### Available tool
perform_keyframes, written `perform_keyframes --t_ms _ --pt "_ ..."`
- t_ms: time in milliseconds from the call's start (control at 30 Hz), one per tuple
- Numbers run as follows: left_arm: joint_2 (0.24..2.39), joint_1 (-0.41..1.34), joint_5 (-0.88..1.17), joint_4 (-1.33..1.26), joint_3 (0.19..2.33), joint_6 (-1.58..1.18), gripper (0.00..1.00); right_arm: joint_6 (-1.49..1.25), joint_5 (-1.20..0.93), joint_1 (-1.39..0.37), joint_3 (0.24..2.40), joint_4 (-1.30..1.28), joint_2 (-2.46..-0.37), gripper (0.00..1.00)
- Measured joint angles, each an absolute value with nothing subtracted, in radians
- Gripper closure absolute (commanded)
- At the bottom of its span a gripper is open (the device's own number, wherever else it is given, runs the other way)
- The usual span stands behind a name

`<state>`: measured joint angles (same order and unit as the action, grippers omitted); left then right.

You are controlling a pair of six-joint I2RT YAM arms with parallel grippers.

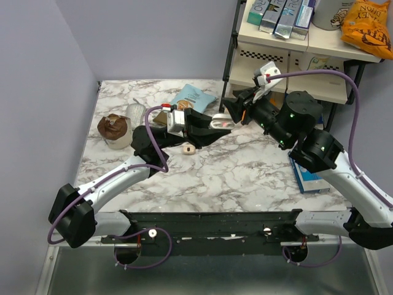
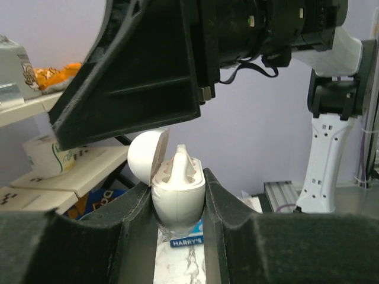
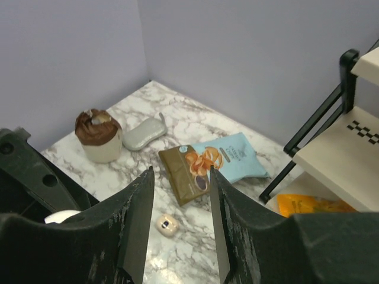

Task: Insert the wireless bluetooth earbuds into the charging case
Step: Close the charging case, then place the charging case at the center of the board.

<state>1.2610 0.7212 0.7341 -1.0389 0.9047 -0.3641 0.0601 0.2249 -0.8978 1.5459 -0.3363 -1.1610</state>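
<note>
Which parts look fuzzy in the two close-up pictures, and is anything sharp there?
Left wrist view: the near jaws blur along the frame's bottom, while the charging case between them is crisp. Right wrist view: the jaws look soft, the blue snack bag sharper.

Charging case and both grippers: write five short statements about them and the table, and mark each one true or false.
1. The left gripper is shut on the charging case. True.
2. The case's lid is closed. False: it stands open, tipped back to one side.
3. An earbud sticks up out of the case. True.
4. The right gripper grips an earbud. False: its jaws are apart with nothing between them.
5. The chocolate muffin lies tipped on its side. False: it stands upright on the marble table.
</note>
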Motion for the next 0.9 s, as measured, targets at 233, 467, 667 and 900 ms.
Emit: perform_keyframes --t_ms 233,467,667,900 --pt "1.252 0.720 0.736 -0.995 0.901 -0.340 1.00 0.044 0.170 -0.898 1.546 -0.377 -1.171 0.50" --pt "1.248 0.720 0.717 -0.986 0.901 -0.318 1.00 0.037 0.139 -0.898 1.531 -0.400 -1.154 0.50" --pt "1.248 0.720 0.694 -0.979 0.901 -0.309 1.00 0.006 0.180 -0.898 1.493 -0.389 -1.112 0.49" --pt "1.259 0.685 0.587 -0.756 0.903 -0.367 1.00 -0.047 0.388 -0.888 1.284 -0.307 -0.936 0.48"
